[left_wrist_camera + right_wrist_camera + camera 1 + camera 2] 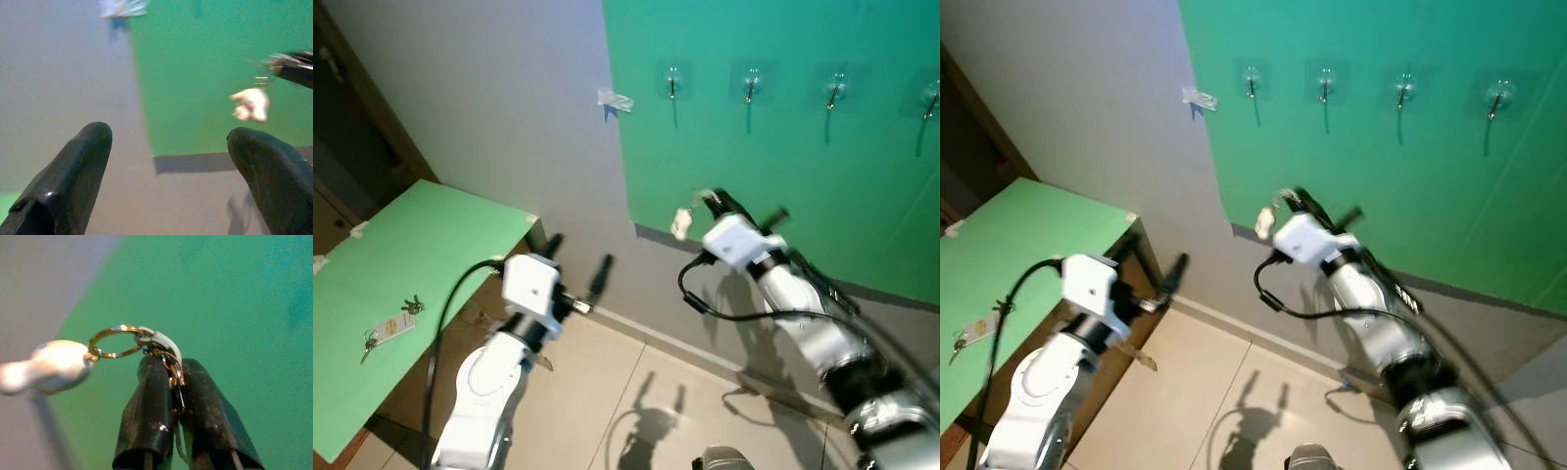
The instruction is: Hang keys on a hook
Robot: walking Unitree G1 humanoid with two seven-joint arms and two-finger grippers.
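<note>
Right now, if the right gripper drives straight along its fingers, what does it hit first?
Most likely the green wall panel. The right gripper, shut on the keys, points at bare green below the row of hooks, with nothing in between. Depth to the panel is unclear.

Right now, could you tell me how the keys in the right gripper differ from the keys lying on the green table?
The held keys are pinched in the shut right gripper near the green wall; the table keys lie flat and untouched. The held keys carry a rounded whitish charm on a gold ring; the table keys carry a flat white tag. Both are off the hooks.
</note>
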